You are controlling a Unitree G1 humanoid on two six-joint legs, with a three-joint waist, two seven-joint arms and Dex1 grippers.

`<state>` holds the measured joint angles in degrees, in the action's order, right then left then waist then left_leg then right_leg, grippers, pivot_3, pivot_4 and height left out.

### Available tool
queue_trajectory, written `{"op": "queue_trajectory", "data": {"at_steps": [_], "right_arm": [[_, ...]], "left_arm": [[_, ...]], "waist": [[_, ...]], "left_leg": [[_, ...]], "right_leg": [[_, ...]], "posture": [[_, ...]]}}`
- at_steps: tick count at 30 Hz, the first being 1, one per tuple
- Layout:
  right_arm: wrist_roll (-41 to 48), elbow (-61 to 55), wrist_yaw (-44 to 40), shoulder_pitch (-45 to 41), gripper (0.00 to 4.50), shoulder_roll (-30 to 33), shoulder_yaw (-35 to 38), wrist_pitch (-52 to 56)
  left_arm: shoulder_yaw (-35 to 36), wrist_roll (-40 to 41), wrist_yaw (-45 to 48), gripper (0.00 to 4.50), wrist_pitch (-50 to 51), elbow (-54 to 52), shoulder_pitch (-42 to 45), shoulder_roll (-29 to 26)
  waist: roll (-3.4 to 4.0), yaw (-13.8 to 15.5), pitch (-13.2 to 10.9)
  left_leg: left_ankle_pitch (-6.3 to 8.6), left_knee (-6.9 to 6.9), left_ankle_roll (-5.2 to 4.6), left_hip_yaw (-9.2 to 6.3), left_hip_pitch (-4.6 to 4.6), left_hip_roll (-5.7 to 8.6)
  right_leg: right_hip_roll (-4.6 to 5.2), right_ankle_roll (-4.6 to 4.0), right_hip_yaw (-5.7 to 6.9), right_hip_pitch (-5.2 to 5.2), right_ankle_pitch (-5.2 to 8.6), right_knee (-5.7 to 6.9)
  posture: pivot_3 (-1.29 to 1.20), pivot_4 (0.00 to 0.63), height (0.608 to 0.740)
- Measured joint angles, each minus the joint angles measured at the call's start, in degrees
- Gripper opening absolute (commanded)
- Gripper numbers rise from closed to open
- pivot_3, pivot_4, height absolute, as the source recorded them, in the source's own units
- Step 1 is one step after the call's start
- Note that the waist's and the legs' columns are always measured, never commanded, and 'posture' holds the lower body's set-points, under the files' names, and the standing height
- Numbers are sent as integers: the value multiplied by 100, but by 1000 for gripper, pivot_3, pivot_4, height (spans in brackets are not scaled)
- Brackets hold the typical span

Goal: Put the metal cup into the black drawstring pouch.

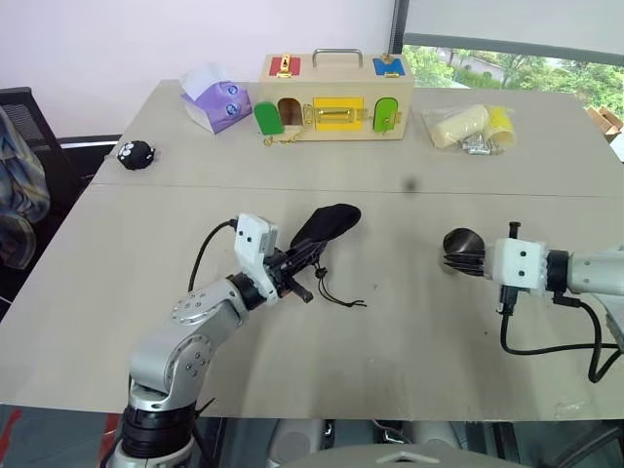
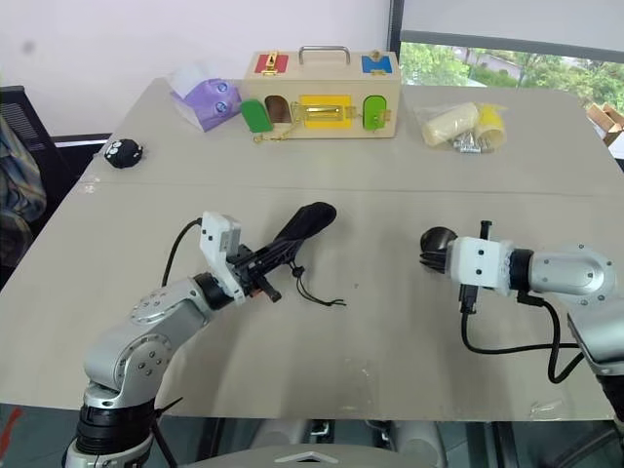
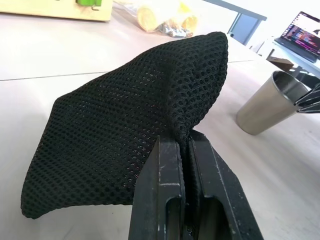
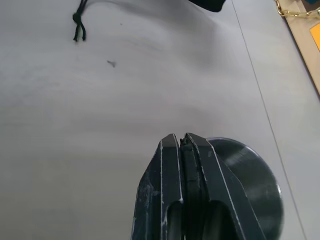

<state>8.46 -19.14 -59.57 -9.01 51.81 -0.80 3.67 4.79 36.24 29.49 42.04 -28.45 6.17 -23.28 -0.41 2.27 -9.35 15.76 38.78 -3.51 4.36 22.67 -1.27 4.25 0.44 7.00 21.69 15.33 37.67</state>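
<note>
Steel cup gripped at its rim on the grey table

The shiny tapered metal cup [image 1: 460, 248] is pinched by the right gripper [image 4: 184, 142]; well apart, the black mesh drawstring pouch [image 3: 135, 125] is clamped in the left gripper [image 3: 184, 142].

matt black mesh-cloth pouch [image 3: 125, 130] (open weave); smooth brushed-metal cup [image 3: 267, 102].

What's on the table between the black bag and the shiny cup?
Nothing: in the left eye view, just bare table lies between the black drawstring pouch and the metal cup.
</note>
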Motion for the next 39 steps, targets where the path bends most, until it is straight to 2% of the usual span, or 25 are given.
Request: {"op": "queue_trajectory", "data": {"at_steps": [7, 8, 10, 11, 13, 14, 15, 17, 22, 27, 29, 33, 37, 39], "right_arm": [[7, -64, 97, 54, 92, -45, -3, 100], [8, -64, 113, 55, 0, -50, -3, 103], [32, -65, 132, 71, 0, -66, -3, 109], [41, -65, 138, 78, 0, -82, -3, 115], [51, -65, 147, 86, 0, -115, -4, 118], [52, -65, 151, 98, 0, -115, -4, 114], [58, -65, 153, 109, 0, -117, -4, 104], [72, -66, 155, 122, 0, -135, -4, 94], [96, -69, 156, 123, 0, -137, -4, 119], [115, -69, 157, 112, 0, -165, -4, 201], [125, -97, 169, 112, 0, -190, -4, 236], [343, -200, 311, 141, 0, -388, 78, 447], [1319, -737, 914, 61, 0, -987, 646, 1267], [1598, -999, 1140, 51, 0, -1063, 789, 1587]], "left_arm": [[-259, -566, 61, 0, -306, 310, 68, -296], [-338, -690, 142, 675, -467, 370, 70, -382], [-408, -1070, 249, 1325, -954, 545, 96, -496], [-432, -1276, 234, 1821, -1217, 641, 149, -497], [-502, -1832, 175, 3140, -1950, 914, 344, -543], [-522, -1962, 186, 3233, -2155, 965, 368, -592], [-534, -2069, 215, 3519, -2351, 1019, 373, -613], [-556, -2202, 321, 4458, -2688, 1142, 331, -602], [-702, -2387, 580, 4458, -3023, 1241, 70, -621], [-901, -3177, 478, 4458, -3525, 1577, 91, -840], [-1001, -3965, -69, 4458, -4175, 1781, 31, -824], [-1003, -4672, -857, 4458, -4722, 1922, -257, -579], [-1082, -5380, -1409, 4458, -5018, 1900, -436, -487], [-1154, -5578, -1512, 4458, -5121, 1869, -480, -481]], "waist": [[-1, 3, 0], [-1, 3, -1], [-1, 1, -1], [-1, 8, -1], [-2, 12, -2], [-2, 5, -2], [-2, 2, -1], [-2, -2, -1], [-3, 6, -2], [-3, -4, -3], [-4, -1, -4], [-5, -1, -5], [-5, 1, -6], [-4, 8, -5]], "left_leg": [[0, 0, 0, 0, 0, 0], [0, 0, 0, 1, 0, 0], [0, 0, 0, 0, 0, 0], [0, 0, 0, 0, 0, 0], [0, 0, 0, 1, 2, 0], [0, 0, 0, 2, 2, 0], [0, 0, 0, 2, 2, 0], [1, -1, 0, 3, 2, 0], [1, -1, 0, -1, 3, -1], [1, -1, -1, -1, 2, -1], [2, -2, -2, -1, 4, -1], [2, -7, -2, -1, 5, -1], [2, -15, -2, -4, 5, -2], [3, -16, -4, -3, 5, -1]], "right_leg": [[0, 0, 0, 0, 0, 0], [0, 0, 0, 0, 0, 0], [0, -1, 0, 1, 0, 0], [0, -1, 0, 1, 0, 0], [1, -1, 0, 1, 0, -2], [2, -1, 0, 1, 0, -2], [3, -1, 0, 1, 0, -4], [4, -1, 1, 1, -1, -5], [5, -1, 4, 2, 0, -4], [6, -1, 6, 2, -1, -3], [8, -1, 6, 4, -1, -5], [10, -1, 6, 6, -1, -4], [11, -2, 12, 8, -2, -2], [17, -1, 14, 8, -2, -3]], "posture": [[0, 150, 740], [0, 150, 740], [0, 150, 740], [0, 150, 740], [0, 150, 740], [0, 150, 740], [0, 150, 740], [0, 150, 740], [0, 150, 740], [0, 150, 740], [0, 150, 740], [0, 150, 740], [0, 150, 740], [0, 150, 740]]}}
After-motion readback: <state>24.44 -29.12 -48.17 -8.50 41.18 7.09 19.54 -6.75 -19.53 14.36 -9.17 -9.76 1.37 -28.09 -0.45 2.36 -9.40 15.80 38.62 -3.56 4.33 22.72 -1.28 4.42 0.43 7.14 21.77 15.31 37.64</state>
